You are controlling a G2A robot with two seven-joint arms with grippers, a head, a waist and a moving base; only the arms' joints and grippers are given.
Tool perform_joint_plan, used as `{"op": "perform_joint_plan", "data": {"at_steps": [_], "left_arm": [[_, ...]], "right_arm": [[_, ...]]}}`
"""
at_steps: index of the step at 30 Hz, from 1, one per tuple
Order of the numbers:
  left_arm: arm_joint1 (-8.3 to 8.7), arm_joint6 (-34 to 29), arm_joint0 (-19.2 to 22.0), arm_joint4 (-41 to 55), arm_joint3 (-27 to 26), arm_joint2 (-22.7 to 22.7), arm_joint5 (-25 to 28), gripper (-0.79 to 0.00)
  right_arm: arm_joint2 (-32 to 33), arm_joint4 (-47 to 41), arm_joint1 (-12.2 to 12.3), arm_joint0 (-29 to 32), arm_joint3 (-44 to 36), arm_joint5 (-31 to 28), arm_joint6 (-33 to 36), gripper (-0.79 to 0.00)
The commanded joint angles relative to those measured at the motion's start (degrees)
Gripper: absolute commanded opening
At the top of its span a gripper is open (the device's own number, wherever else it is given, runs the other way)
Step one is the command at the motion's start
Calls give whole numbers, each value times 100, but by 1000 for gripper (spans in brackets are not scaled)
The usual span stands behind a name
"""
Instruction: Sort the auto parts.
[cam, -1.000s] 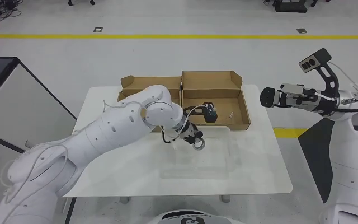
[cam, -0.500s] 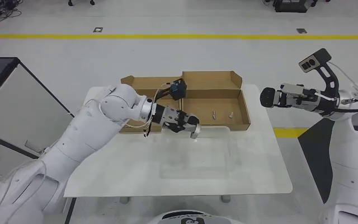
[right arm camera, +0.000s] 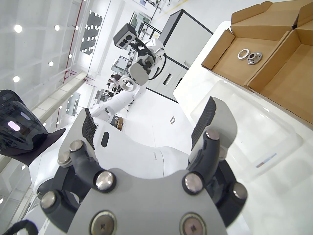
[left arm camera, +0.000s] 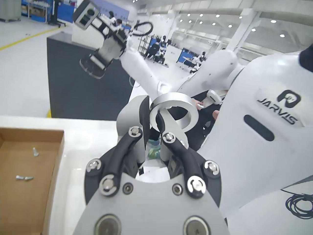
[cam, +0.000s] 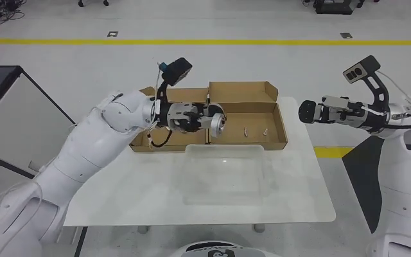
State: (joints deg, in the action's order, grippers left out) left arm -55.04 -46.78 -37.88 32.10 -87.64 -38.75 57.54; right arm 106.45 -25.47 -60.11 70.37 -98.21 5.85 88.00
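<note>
Change: the left end effector (cam: 207,122) has been lifted away from the clear tray (cam: 225,175) and swung up to the boxes, with its wrist turned over. The ring (left arm camera: 172,98) has been carried along. The right end effector (cam: 307,111) has been left where it was.
Left end effector: closed on the ring's wall, one finger outside and one through the hole.
Ring: held in the air above the shared wall of the two boxes, clear of the cardboard. Which box lies directly beneath cannot be told.
Right end effector: spread wide, nothing held, parked by the right edge of the table (cam: 302,193), close to the right box.
Left box (cam: 168,94): a second ring (right arm camera: 243,54) and a flanged hub (right arm camera: 254,57) are stored here, touching or nearly so.
Right box (cam: 244,93): two small bolts (cam: 246,133) are stored here, near each other.
Tray: set on the table just in front of the boxes.
Step in hand: carriage of the ring to its box is judged to be under way, with release not yet made.
Next move: the ring should be brought over the floor of the left box, where like parts lie, then lowered. The fingers should be opened only when it is low, so that it is not bounced out or dropped among the bolts.
</note>
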Motion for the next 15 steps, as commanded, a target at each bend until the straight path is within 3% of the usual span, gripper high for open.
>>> {"op": "perform_joint_plan", "data": {"at_steps": [1, 7, 15], "left_arm": [[-7, 49, 92, 272, -73, 31, 46, -785], [-60, 47, 93, 1229, -433, -250, 46, -785], [-51, 47, 71, 1082, -310, -329, 46, -785]], "right_arm": [[0, 0, 0, 0, 0, 0, 0, 0], [0, 0, 0, 0, 0, 0, 0, 0], [0, 0, 0, 0, 0, 0, 0, 0]]}}
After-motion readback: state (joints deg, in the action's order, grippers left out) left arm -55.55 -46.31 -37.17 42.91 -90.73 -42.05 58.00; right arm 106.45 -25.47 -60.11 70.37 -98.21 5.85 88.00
